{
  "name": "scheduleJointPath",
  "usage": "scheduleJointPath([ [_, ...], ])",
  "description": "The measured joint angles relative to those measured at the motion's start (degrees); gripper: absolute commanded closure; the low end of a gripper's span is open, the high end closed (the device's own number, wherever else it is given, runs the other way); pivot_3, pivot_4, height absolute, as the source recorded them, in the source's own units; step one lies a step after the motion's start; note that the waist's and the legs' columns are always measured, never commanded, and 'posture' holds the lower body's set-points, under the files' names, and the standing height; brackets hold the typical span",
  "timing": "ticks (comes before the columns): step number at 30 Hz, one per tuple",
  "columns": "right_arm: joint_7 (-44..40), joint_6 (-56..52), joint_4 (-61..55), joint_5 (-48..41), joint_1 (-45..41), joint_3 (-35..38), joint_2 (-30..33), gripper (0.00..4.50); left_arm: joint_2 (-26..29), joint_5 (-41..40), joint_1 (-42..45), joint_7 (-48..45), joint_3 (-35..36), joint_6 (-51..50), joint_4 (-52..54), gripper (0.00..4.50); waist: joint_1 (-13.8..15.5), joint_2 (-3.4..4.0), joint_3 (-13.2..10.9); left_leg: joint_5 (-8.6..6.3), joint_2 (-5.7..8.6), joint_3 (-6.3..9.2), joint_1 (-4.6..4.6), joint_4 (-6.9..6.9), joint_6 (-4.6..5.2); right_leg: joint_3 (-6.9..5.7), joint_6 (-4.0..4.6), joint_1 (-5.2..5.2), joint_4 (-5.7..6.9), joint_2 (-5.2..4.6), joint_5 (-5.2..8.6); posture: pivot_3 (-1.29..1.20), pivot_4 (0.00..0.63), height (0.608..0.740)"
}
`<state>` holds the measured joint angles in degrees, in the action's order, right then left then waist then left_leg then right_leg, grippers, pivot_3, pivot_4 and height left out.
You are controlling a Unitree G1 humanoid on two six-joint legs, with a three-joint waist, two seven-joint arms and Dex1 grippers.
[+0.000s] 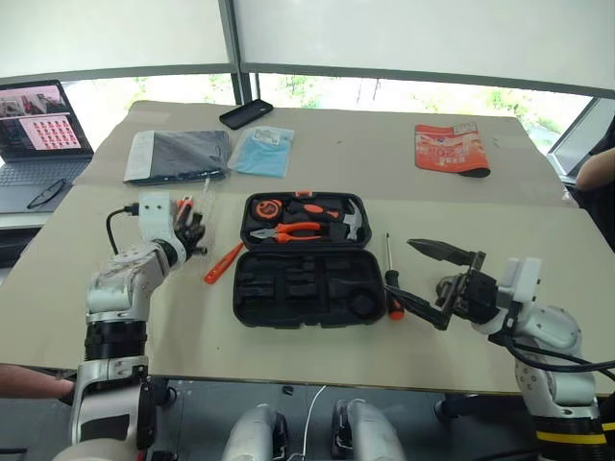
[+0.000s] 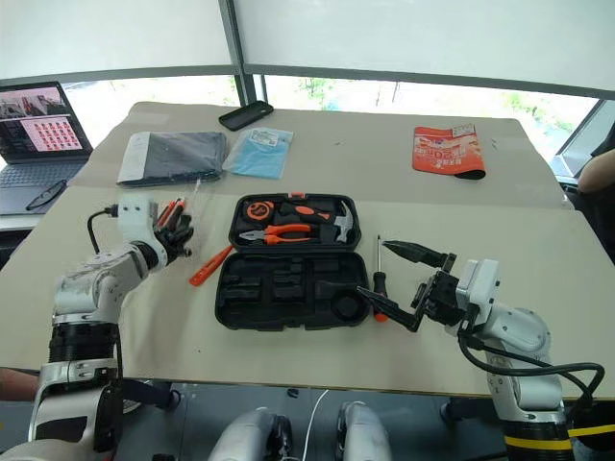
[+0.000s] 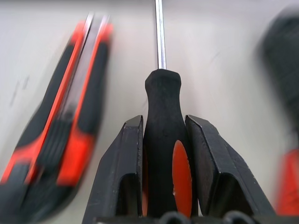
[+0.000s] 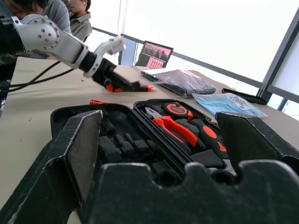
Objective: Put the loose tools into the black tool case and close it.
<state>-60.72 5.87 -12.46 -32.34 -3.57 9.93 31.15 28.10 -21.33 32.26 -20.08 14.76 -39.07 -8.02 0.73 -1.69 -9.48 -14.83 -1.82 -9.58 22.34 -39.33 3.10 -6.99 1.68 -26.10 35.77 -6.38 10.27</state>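
- Left gripper [image 3: 163, 154]: fingers [image 3: 122, 172] clamped on the black-and-orange handle of a screwdriver [image 3: 161, 116]; steel shaft runs straight out ahead. Utility knife [image 3: 65, 116] lies just beside it.
- Right gripper [image 1: 437, 279]: fingers spread wide, holding nothing, hovering just right of the black tool case [image 1: 307, 285].
- Case lies open on the table [image 1: 538, 230]. Far half holds pliers [image 1: 286, 231], hammer [image 1: 352, 223] and a round orange tape. Near half shows empty recesses.
- Loose tools on the table: 1 orange tool [image 1: 223, 263] and the utility knife left of the case, 1 screwdriver [image 1: 391, 279] just right of it.
- Risk 1: grip sits on the tapered end of the handle; the screwdriver may pivot or slip during carry to the case.
- Risk 2: the long shaft may snag the case rim or miss its recess, leaving the tool proud and blocking the lid.
- Risk 3: the right gripper's wide fingers, near the case, may nudge the case or the screwdriver beside it.
- Writing: red packet [image 1: 450, 149] at the far right carries print, too small to read. Laptop [image 1: 34, 134] screen shows picture tiles, no legible text.
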Motion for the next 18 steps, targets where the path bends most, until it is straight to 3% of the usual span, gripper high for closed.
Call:
scheduleJointPath([
  [2,0.1,0.0,0.0,-0.1,0.0,0.4,0.3,0.0,3.3,-1.2,-0.1,-7.9,-1.1,4.0,3.2,3.57,-0.1,0.0,0.0,0.0,0.01,-0.02,0.01,0.0,-0.01,-0.02,-0.01,-0.01,0.0,0.02,0.01,0.0,0.15,0.74],
  [7,1.3,-0.4,0.0,-0.6,0.0,4.8,3.2,0.0,14.5,6.3,0.7,-32.5,-16.0,26.3,8.5,3.57,0.2,0.18,0.1,-0.28,0.09,-0.09,-0.07,0.0,-0.39,-0.03,0.01,0.03,-0.02,0.18,0.03,0.0,0.15,0.74],
  [10,1.2,-0.7,0.2,-0.6,0.7,5.1,3.4,0.0,14.6,11.0,1.8,-41.4,-24.5,34.1,5.5,3.57,0.2,0.2,0.1,-0.21,0.08,-0.08,-0.02,-0.04,-0.18,0.01,-0.01,0.02,-0.03,0.22,0.04,0.0,0.15,0.74],
  [13,1.2,-0.8,0.4,-0.6,0.8,5.2,3.4,0.0,12.1,18.1,5.9,-43.3,-31.5,37.4,-2.5,3.57,0.2,0.2,0.1,-0.16,-0.03,-0.04,0.19,-0.41,0.39,-0.05,-0.02,-0.03,0.02,0.41,0.04,0.0,0.15,0.74],
  [18,1.0,-0.9,0.4,-0.5,2.8,5.3,3.4,0.0,8.6,23.5,9.2,-42.5,-34.4,40.4,-8.3,3.57,-0.1,0.19,0.1,-0.32,-0.04,-0.05,0.38,-0.63,0.66,-0.02,-0.04,-0.12,0.01,0.39,0.04,0.0,0.15,0.74],
])
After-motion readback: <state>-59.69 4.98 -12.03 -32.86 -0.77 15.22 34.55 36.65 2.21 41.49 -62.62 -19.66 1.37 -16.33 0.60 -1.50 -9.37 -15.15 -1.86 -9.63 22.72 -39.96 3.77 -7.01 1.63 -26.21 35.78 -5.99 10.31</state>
